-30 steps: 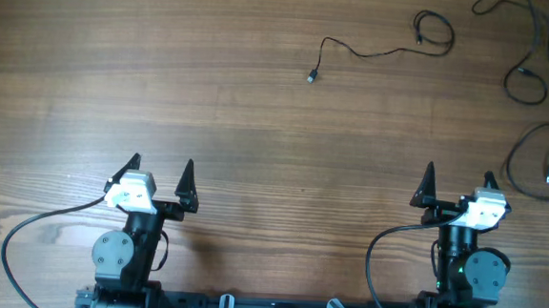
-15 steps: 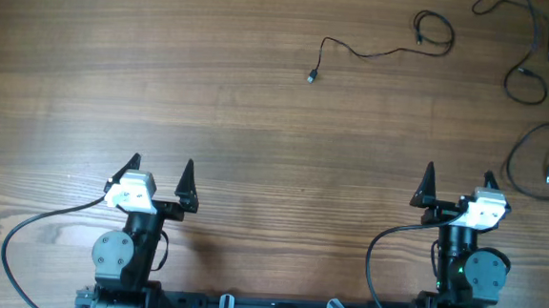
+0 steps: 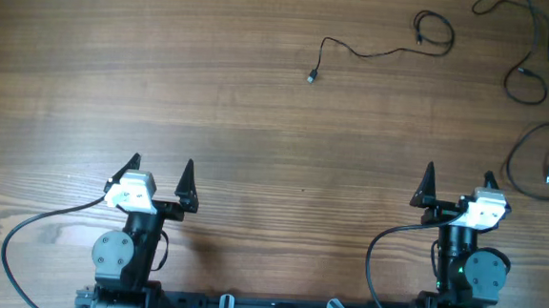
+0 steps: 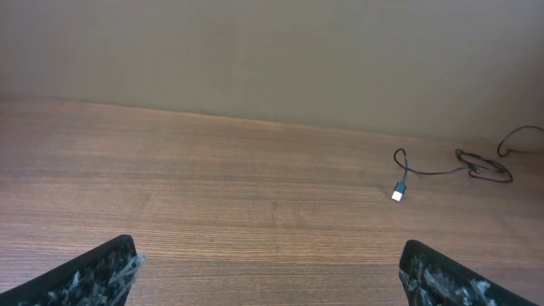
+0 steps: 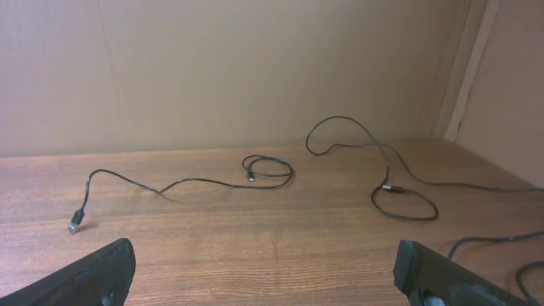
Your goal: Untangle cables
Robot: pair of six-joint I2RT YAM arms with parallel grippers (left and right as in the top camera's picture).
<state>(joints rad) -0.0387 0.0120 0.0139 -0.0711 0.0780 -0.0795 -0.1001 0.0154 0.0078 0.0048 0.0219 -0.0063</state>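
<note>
The cables lie at the far right of the desk [image 3: 257,124], and they look already separated, so I judge the untangling to be at or close to its end. One cord [image 3: 362,54] runs from a small plug [image 3: 312,76] near the middle of the far edge to a little loop further right. A second cord [image 3: 507,84] snakes down from the far right corner and ends in its own loop. A third cord [image 3: 510,166] curves in a wide arc along the right edge. From overhead no cord appears to cross another, though the second and third run off the picture, so their far parts cannot be checked. The left gripper [image 3: 160,161] and right gripper [image 3: 458,171] sit near the near edge, well apart from every cord, each with jaws spread wide and nothing between them. If anything is left, the next move calls for a long reach by the right arm toward the far right corner and a fine pinch. The cords are thin, black, limp and slightly glossy, and they lie flat on matte brown wood with a straight grain. The fingers [image 4: 102,272] are black, tapered and scuffed pale at the tips.
</note>
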